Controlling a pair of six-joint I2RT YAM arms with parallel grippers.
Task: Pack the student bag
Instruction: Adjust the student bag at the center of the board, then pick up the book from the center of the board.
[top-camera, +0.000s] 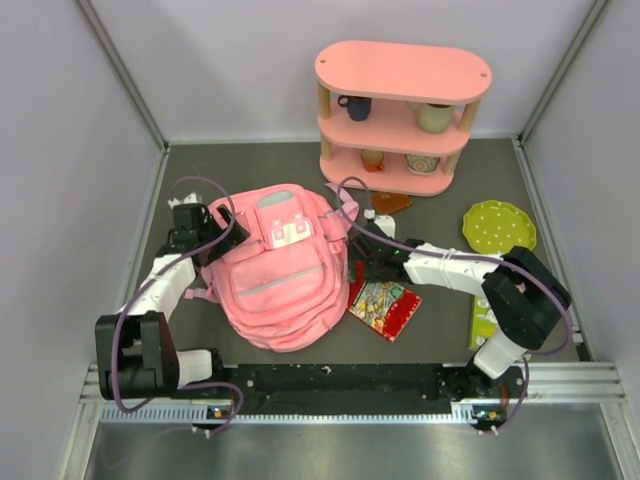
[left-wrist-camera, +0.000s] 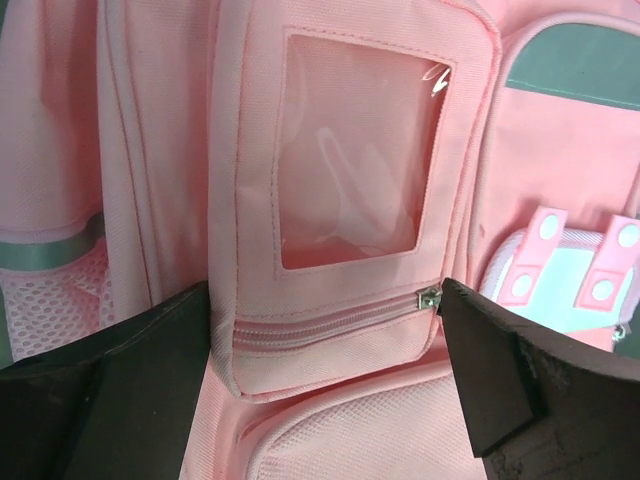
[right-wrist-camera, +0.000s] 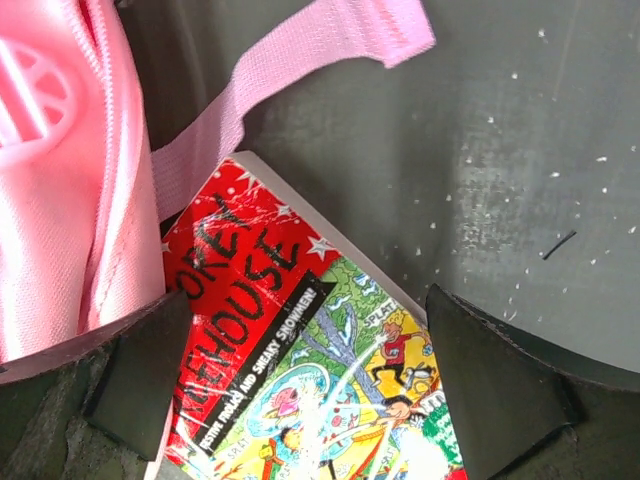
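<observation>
Left gripper (left-wrist-camera: 325, 290) open, empty, at student bag (top-camera: 280, 275) front pocket (left-wrist-camera: 340, 350); right gripper (right-wrist-camera: 305, 300) open above book (right-wrist-camera: 290, 390) lying on worktop (right-wrist-camera: 500, 150): packing seemingly unstarted.

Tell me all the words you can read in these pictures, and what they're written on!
"OREY": big black letters on the red book cover, first letters hidden.
"EHOUSE": the line under it, start hidden too.
"FESTIVE FROLICS AND SNEAKY SNOWMEN!": black banner on the same cover, small, so this is my best reading.
"PLAT": in the cartoon drawing, cut off.
The student bag: no words to read.
</observation>
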